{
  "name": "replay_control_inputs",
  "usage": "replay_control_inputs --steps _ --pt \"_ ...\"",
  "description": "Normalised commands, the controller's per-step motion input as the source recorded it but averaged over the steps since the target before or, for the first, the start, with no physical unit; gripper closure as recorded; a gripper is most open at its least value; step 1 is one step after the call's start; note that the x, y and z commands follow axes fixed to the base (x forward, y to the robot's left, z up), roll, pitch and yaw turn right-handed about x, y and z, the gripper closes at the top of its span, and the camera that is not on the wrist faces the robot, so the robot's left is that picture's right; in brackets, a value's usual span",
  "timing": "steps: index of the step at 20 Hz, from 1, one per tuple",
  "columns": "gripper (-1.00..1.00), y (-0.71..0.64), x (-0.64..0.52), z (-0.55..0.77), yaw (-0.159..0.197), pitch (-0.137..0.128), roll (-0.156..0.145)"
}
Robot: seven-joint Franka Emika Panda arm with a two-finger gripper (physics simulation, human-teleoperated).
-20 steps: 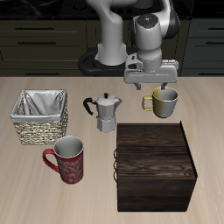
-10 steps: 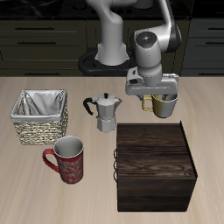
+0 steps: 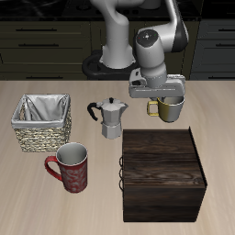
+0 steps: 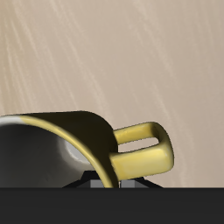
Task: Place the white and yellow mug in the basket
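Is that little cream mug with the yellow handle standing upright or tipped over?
Upright: the small cream-white mug with the yellow handle shows its rim uppermost and its handle out sideways, under the two-finger gripper.

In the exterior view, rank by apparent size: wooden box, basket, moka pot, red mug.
1. Wooden box, though it sits nearest the camera.
2. Basket.
3. Red mug.
4. Moka pot.

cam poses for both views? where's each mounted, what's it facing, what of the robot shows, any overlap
Exterior: in front of and above the table, facing the robot's base; shows the arm and gripper over the white and yellow mug, plus basket, moka pot, red mug, wooden box.
Wrist: on the gripper, looking down at the mug; only a dark strip of the gripper and its two fingertips show.
Shared: the mug and tabletop.
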Motion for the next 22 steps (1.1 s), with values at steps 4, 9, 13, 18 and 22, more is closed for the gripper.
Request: replay_control_inputs --steps 4,9,13,18,22 --pt "1.00 -0.07 0.05 0.24 -0.008 -0.050 0.002" --pt "1.00 -0.13 0.07 0.47 0.026 -0.085 -0.027" --pt "1.00 -0.13 0.10 0.53 0.045 -0.061 -0.001" --pt "1.00 -0.16 0.01 0.67 0.014 -0.085 0.013" --pt "1.00 -0.25 -0.04 0.72 -0.013 -0.086 -0.010"
